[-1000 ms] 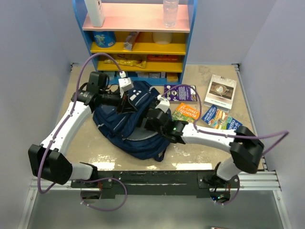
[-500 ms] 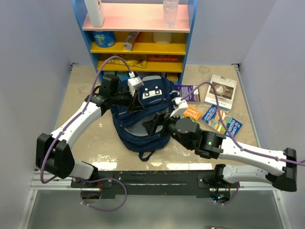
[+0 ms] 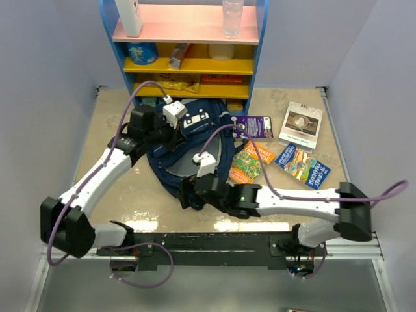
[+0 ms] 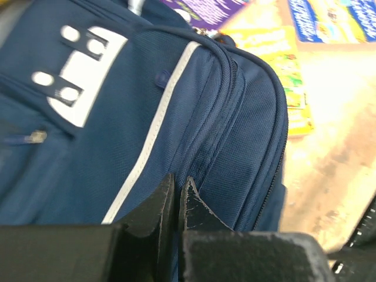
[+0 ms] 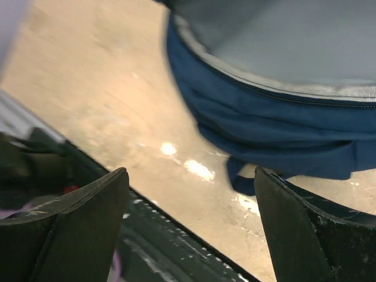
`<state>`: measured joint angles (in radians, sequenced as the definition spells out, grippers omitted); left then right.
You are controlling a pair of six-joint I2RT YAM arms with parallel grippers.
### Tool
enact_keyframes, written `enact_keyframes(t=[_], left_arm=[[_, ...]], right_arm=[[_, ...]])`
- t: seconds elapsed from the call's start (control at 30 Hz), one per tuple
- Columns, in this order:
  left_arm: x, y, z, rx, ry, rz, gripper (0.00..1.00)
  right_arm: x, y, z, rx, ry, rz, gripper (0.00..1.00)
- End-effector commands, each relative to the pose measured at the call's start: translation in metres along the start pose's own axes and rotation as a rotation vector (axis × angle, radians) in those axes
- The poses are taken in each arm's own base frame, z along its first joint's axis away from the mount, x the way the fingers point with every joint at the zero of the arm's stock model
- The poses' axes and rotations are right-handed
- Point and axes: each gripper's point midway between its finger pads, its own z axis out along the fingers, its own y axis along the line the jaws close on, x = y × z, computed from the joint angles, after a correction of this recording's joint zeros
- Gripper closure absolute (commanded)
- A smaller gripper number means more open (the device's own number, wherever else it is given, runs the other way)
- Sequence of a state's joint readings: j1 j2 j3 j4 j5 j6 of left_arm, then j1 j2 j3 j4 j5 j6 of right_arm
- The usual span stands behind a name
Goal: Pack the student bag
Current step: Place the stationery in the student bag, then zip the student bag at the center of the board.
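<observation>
One student bag (image 3: 201, 144) lies on the table (image 3: 123, 188), its front pocket with one light stripe (image 4: 158, 126) and one white label patch (image 4: 82, 82) facing up. At its top edge the left gripper (image 4: 178, 182) has its two fingers pinched together on the blue fabric beside the zip. At the bag's near edge the right gripper (image 5: 189, 173) hangs with fingers spread wide, nothing between them. To the right of the bag lie a purple book (image 3: 250, 125), an orange-and-green book (image 3: 249, 162), a white book (image 3: 301, 123) and a blue-bordered book (image 3: 304, 168). Behind the bag stands one shelf unit (image 3: 188, 32).
</observation>
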<state>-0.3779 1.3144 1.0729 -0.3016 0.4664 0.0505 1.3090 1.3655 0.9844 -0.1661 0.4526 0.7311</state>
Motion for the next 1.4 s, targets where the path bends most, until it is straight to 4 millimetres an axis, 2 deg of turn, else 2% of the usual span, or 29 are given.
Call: enact_keyframes(t=[0.0,0.07,0.13,0.3,0.4,0.43,0.5,0.53,0.6,0.63,0.67,0.73,0.77,0.8,0.9,0.97,1.03,1.07,1.13,1.27,1.37], left_arm=[[-0.013,0.019,-0.047,-0.185,-0.043,0.036,1.00],[-0.005,0.019,-0.056,-0.211,-0.019,0.026,1.00],[0.002,0.014,-0.067,-0.219,0.007,0.016,1.00],[0.003,-0.011,-0.084,-0.133,-0.003,0.026,1.00],[0.003,-0.023,-0.080,-0.059,-0.008,0.019,1.00],[0.004,-0.024,-0.078,-0.044,-0.003,0.014,1.00],[0.002,-0.028,-0.070,0.003,0.008,0.005,1.00],[0.001,-0.027,-0.067,0.007,0.010,0.003,1.00],[0.000,-0.020,-0.055,0.003,0.019,-0.003,1.00],[0.002,-0.018,-0.050,0.005,0.024,-0.007,1.00],[0.002,-0.015,-0.045,0.004,0.026,-0.012,1.00],[0.007,-0.010,-0.026,0.019,0.032,-0.044,1.00],[0.008,-0.008,-0.020,0.025,0.032,-0.058,1.00],[0.008,-0.006,-0.008,0.042,0.026,-0.067,1.00],[0.001,-0.002,0.011,0.056,0.000,-0.112,1.00],[-0.003,0.001,0.020,0.053,-0.010,-0.147,1.00],[-0.017,0.003,0.025,0.050,-0.042,-0.159,1.00],[-0.026,0.004,0.025,0.052,-0.058,-0.158,1.00],[-0.039,0.005,0.025,0.039,-0.085,-0.155,1.00],[-0.073,0.004,0.012,0.008,-0.166,-0.131,1.00],[-0.085,0.004,0.008,-0.006,-0.197,-0.135,1.00]], right_arm=[[0.014,-0.003,0.017,0.077,0.065,0.013,0.11],[0.023,-0.002,0.020,0.049,0.076,0.016,0.11],[0.024,-0.005,0.022,0.055,0.073,0.021,0.11],[0.027,-0.037,0.035,0.139,0.076,0.022,0.13],[0.023,-0.068,0.050,0.220,0.083,0.031,0.15],[0.025,-0.084,0.058,0.266,0.092,0.023,0.16],[0.026,-0.099,0.064,0.309,0.102,0.006,0.17],[0.025,-0.107,0.066,0.338,0.104,-0.013,0.18],[0.009,-0.114,0.058,0.389,0.055,-0.030,0.18],[-0.001,-0.111,0.051,0.383,0.023,-0.023,0.19],[-0.022,-0.108,0.035,0.366,-0.044,0.001,0.21],[-0.040,-0.102,0.013,0.350,-0.112,0.027,0.23],[-0.056,-0.096,-0.005,0.323,-0.163,0.055,0.24],[-0.059,-0.096,-0.012,0.327,-0.179,0.062,0.25],[-0.059,-0.071,-0.028,0.256,-0.193,0.095,0.26],[-0.052,-0.043,-0.033,0.193,-0.175,0.098,0.27],[-0.037,-0.014,-0.028,0.131,-0.147,0.083,0.27],[-0.040,-0.002,-0.026,0.110,-0.150,0.087,0.27],[-0.029,0.013,-0.012,0.107,-0.125,0.064,0.27],[-0.021,0.031,0.013,0.086,-0.111,0.045,0.26],[-0.018,0.036,0.029,0.107,-0.106,0.033,0.26]])
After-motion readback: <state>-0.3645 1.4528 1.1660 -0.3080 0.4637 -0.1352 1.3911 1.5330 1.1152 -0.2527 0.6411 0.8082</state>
